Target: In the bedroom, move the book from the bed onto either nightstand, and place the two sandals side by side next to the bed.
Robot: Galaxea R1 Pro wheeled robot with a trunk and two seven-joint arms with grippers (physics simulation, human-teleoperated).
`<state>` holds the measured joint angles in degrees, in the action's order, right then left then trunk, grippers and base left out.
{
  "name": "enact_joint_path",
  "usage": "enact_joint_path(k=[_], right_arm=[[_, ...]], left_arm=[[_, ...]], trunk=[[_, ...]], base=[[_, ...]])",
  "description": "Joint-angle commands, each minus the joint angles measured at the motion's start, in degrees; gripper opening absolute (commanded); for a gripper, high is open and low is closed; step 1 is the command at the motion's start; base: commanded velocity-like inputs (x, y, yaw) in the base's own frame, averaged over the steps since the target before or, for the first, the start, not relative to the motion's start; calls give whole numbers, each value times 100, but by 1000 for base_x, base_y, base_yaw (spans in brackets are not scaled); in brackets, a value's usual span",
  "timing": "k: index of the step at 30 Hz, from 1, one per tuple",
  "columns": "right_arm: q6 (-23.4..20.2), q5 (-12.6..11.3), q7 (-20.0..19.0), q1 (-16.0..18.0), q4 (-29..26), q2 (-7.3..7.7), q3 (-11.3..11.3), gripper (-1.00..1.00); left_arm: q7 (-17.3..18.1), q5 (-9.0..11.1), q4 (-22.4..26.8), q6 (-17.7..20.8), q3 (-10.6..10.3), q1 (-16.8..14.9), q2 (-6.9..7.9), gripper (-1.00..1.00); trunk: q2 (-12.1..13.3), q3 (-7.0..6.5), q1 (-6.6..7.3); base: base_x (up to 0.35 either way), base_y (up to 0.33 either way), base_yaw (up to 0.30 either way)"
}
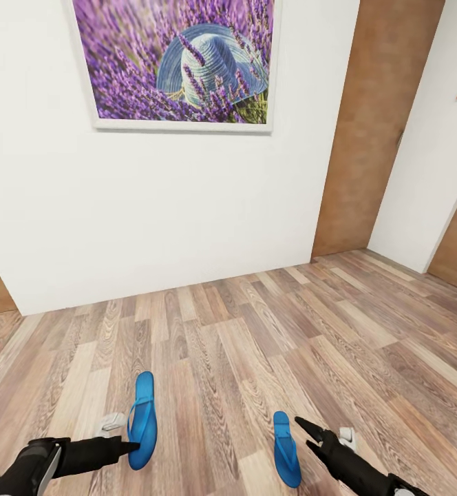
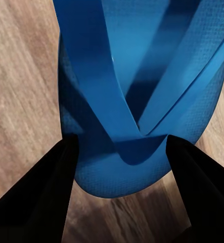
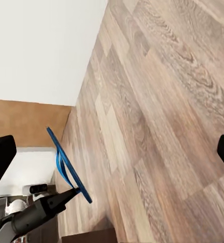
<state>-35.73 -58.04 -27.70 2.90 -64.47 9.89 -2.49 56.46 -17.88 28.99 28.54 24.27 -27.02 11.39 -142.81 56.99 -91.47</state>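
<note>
Head view: left gripper (image 1: 133, 446) pinches 1 sandal (image 1: 143, 419); right gripper (image 1: 310, 434) gapes empty.

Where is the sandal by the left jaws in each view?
Head view: sandal low and left of centre, lengthwise, its near end at the left jaws.
Left wrist view: sandal close up, its rounded end between the two dark fingers.
Right wrist view: sandal edge-on, at the left arm's tip.
Shared landmark: plank floor.
</note>
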Motion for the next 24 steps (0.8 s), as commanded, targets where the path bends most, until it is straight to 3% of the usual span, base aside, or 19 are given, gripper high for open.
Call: enact_joint_path(k=[1, 5, 8, 12, 15, 18, 19, 21, 22, 24], right_arm=[[-53, 79, 307, 97, -110, -10, -5, 100], [-69, 411, 1189, 462, -377, -35, 51, 100], [-232, 591, 1847, 875, -528, -49, 229, 100], [-1067, 709, 2781, 1604, -441, -145, 511, 100], [-1890, 768, 4034, 2546, 216, -510, 677, 100], [-2132, 772, 4796, 3080, 717, -674, 731, 100], [-2235, 769, 5228, 3372, 1022, -753, 763, 100], [-2302, 767, 5582, 3605, 1287, -852, 784, 100], [-2345, 771, 5863, 3798, 1527, -990, 799, 100], [-2373, 778, 6081, 3983, 1800, -1127, 813, 100]], left_arm=[[33, -49, 8, 45, 44, -5, -6, -100], [35, -49, 9, 55, 47, -5, -11, -100], [33, -49, 7, 72, 53, -5, -20, -100], [32, -49, 3, 164, 54, -5, -35, -100], [32, -49, 2, 277, 52, -5, -45, -100], [32, -49, 2, 333, 55, -5, -47, -100], [30, -49, 1, 375, 59, -5, -48, -100], [29, -49, 1, 427, 63, -5, -46, -100], [30, -49, 3, 508, 65, -5, -44, -100], [31, -48, 15, 620, 67, -5, -43, -100]], trunk=[[-2, 6, 1], [-2, 6, 1], [-2, 6, 1], [-2, 6, 1], [-2, 6, 1], [-2, 6, 1], [-2, 6, 1], [-2, 6, 1], [-2, 6, 1], [-2, 6, 1]], base=[[0, 0, 0], [0, 0, 0], [0, 0, 0], [0, 0, 0], [0, 0, 0], [0, 0, 0], [0, 0, 0], [0, 0, 0], [0, 0, 0], [0, 0, 0]])
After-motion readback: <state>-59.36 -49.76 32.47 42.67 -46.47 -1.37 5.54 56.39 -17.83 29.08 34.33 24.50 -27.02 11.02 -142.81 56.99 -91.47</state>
